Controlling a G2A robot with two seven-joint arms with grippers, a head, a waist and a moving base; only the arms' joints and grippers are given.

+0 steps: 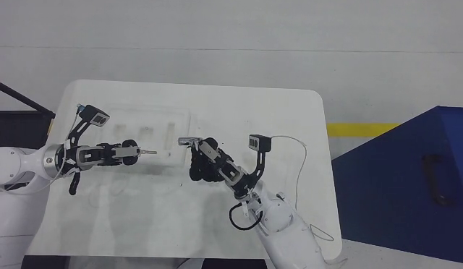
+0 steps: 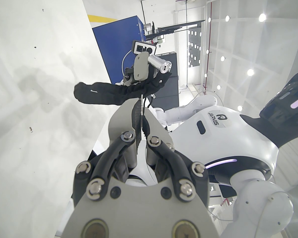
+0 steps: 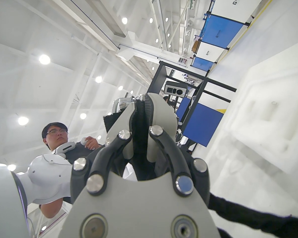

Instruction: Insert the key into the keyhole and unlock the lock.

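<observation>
- Left end effector (image 2: pixel 140 117) is closed on the key (image 2: pixel 141 101). The thin metal blade is pinched between its pads and sticks straight out past the fingertips.
- Right end effector (image 3: pixel 142 105) is clamped on the lock (image 2: pixel 160 64), gripping it by its black sleeve (image 2: pixel 114 92). The silver cylinder is held up above the desk (image 1: pixel 275 124).
- In the top view the two arms face each other over the middle of the desk. The key tip is aimed toward the lock, near it but apart.
- The keyhole (image 2: pixel 165 67) is in the cylinder's end face, which is turned toward the left arm. It lies ahead of the blade and off to one side of its line.
- The cylinder's long axis looks tilted against the blade's, so they are not yet in line.
- A loop of the black sleeve hangs clear of the path between tip and keyhole.
- The left arm probably has to shift sideways and square the blade to the cylinder before pushing in.
</observation>
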